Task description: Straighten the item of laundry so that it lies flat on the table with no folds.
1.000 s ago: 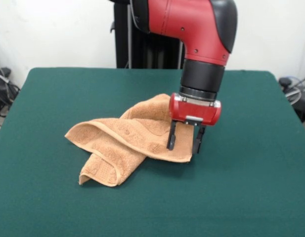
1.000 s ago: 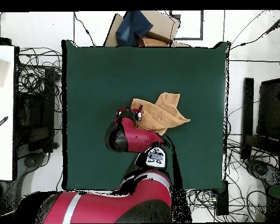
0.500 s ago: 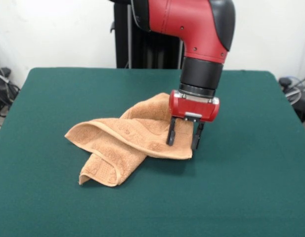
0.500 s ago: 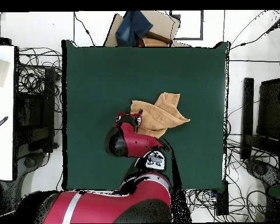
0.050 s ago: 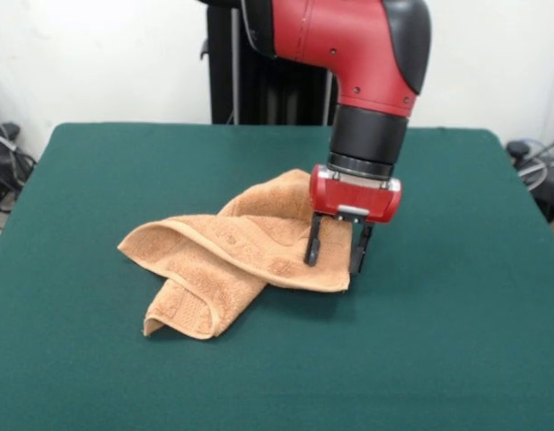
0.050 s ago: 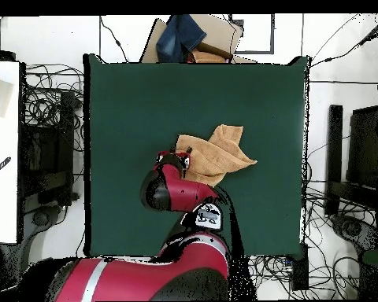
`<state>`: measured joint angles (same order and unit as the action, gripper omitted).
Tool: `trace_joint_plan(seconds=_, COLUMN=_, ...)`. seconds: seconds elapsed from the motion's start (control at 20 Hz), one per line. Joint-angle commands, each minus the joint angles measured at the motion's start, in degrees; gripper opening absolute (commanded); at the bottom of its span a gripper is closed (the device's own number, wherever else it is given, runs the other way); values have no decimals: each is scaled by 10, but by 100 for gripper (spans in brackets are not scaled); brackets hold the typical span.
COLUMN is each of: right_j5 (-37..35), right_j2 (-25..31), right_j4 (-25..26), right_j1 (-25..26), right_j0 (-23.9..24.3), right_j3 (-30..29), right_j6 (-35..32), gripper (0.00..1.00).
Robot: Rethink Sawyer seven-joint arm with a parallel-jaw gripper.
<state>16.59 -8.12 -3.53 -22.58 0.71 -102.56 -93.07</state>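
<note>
Little done: towel (image 5: 232,256) folded over itself mid-frame on counter (image 5: 456,359); tool (image 5: 334,255) spread apart, straddling its right corner, nothing grasped.

Clutter around the work area
A cardboard box (image 6: 212,35) holds blue cloth (image 6: 181,37); tangled cables (image 6: 46,106) cover the floor; a white board (image 6: 3,153) lies alongside.

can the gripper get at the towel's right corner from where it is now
Probably yes. In the front view the gripper hangs open right over that corner of the towel, one finger in front of the cloth and one past its edge. Nothing else lies on the table to block it.
</note>
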Motion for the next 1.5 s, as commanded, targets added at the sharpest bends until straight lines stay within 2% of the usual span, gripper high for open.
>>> trace_joint_plan(seconds=0.05, right_j5=-11, right_j2=23, right_j4=-48, right_j1=13, right_j0=-16, right_j3=-15, right_j6=-141, gripper=100)
trace_joint_plan(seconds=0.5, right_j5=-39, right_j2=23, right_j4=-63, right_j1=-1, right_j0=-20, right_j3=-18, right_j6=-131, gripper=100)
trace_joint_plan(seconds=0.95, right_j5=-44, right_j2=53, right_j4=-34, right_j1=12, right_j0=19, right_j3=-14, right_j6=-120, gripper=100)
trace_joint_plan(seconds=1.2, right_j5=-20, right_j2=68, right_j4=-16, right_j1=22, right_j0=36, right_j3=-19, right_j6=-122, gripper=100)
trace_joint_plan(seconds=1.5, right_j5=-2, right_j2=51, right_j4=-40, right_j1=25, right_j0=9, right_j3=-26, right_j6=-135, gripper=100)
